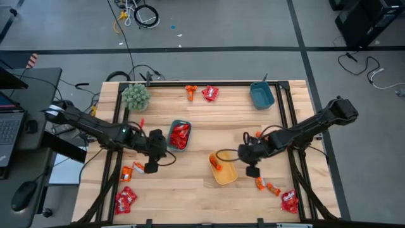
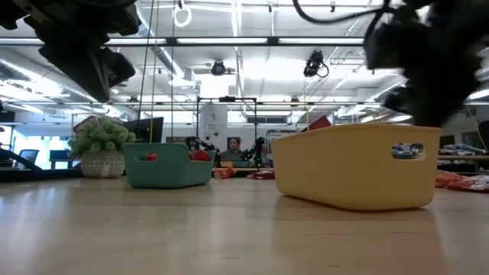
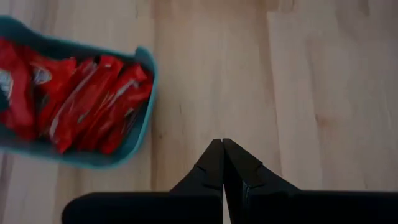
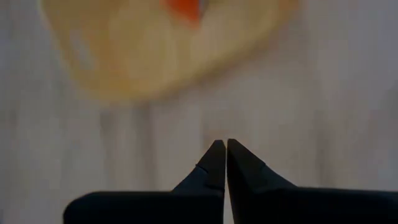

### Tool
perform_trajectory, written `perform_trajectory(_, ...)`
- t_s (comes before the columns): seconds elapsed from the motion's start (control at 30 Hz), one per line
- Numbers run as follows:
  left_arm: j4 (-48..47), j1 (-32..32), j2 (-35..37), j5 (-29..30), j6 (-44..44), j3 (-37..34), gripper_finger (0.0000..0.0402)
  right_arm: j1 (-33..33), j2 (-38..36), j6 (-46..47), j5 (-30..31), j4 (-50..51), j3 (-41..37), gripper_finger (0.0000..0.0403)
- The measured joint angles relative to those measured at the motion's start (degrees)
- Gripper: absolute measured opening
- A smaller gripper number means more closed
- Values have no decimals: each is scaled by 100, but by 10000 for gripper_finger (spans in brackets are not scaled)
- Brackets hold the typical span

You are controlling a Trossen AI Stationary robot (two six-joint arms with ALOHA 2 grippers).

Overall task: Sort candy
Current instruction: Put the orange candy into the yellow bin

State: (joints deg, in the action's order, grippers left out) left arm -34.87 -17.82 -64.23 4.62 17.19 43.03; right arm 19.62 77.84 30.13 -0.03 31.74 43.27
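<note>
Candy, sorted: we see red wrapped candy [image 1: 180, 135] piled in the teal tray [image 1: 171, 126] near the tabletop's middle, and one orange candy [image 1: 217, 165] lying in the yellow tray [image 1: 226, 177] to its right.
Candy, loose: we count a red piece [image 1: 210, 94] and an orange one [image 1: 191, 92] by the far edge, orange ones [image 1: 131, 170] and a red heap [image 1: 125, 199] at the near left, and orange ones [image 1: 266, 185] with a red one [image 1: 290, 201] at the near right.
Blue tray: we find it [image 1: 261, 95] at the far right corner; we see nothing in it from above.
Left pincer: ours [image 1: 152, 166] hangs just beside the teal tray's near end, over bare wood, tips pressed together and gripping nothing.
Right pincer: ours [image 1: 252, 170] hangs just beside the yellow tray's right side, tips together, nothing between them.
Plant: we note the fuzzy green ball [image 1: 136, 96] at the far left corner.
Tabletop: pale wood planks [image 1: 190, 196] in a dark frame.
</note>
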Motion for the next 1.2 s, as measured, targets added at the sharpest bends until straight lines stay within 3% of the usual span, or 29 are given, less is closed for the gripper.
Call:
perform_trajectory(0.27,287,-31,-489,53,-19,-7,0,822,-77,2104,-978,935,0,41)
perform_trajectory(0.53,877,-16,-610,9,-362,-7,0,1291,-15,3954,-993,820,-161,157)
perform_trajectory(0.8,1892,234,-608,-844,-982,-36,0,1531,102,4623,-909,416,-414,249)
perform_trajectory(1.0,2458,512,-666,-1354,-1342,-128,0,1593,179,4863,-752,219,-677,252)
perform_trajectory(1.2,2882,593,-971,-1589,-1560,-128,0,1599,152,4932,-726,-50,-878,196)
